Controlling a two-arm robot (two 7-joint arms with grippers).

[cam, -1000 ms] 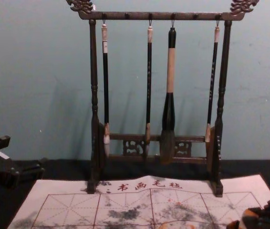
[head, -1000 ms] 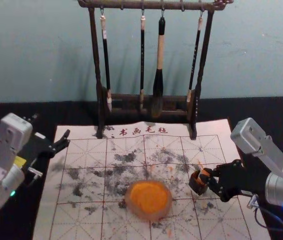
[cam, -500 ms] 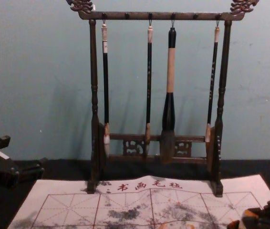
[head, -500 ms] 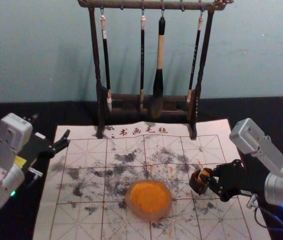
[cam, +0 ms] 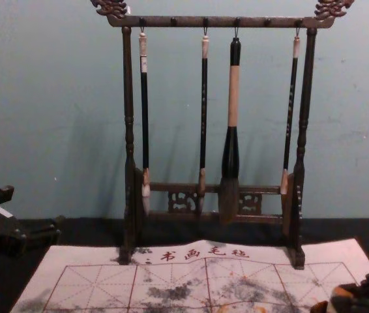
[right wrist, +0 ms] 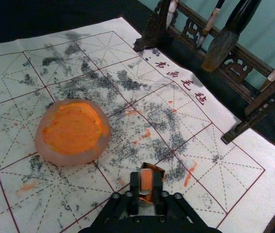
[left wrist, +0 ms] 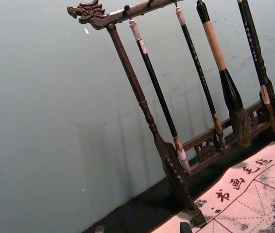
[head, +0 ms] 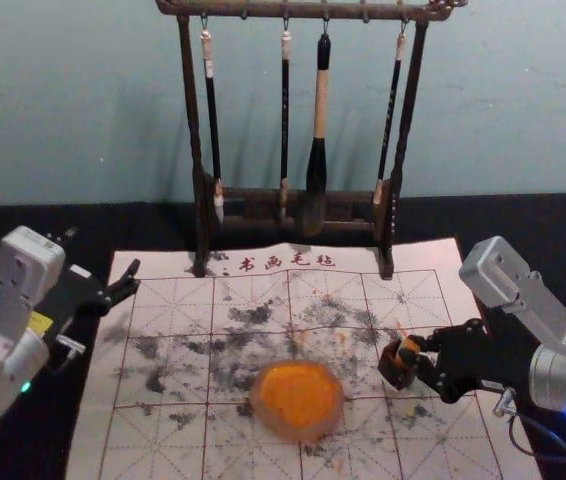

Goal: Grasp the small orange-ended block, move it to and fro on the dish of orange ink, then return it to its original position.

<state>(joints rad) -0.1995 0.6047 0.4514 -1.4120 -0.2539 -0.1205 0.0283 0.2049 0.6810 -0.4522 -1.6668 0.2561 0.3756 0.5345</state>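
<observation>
head view: right gripper point(head: 413, 359) clasps squarish block point(right wrist: 146, 180) over blotchy mat point(head: 168, 440).

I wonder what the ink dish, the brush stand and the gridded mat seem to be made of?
The ink dish looks like stone, glass or resin: its pinkish rim is smooth and seems slightly translucent. The brush stand seems to be wood, dark and faintly glossy, with turned posts and carved ends. The gridded mat may be felt or cloth: it is matte, with a wavy far edge.
</observation>
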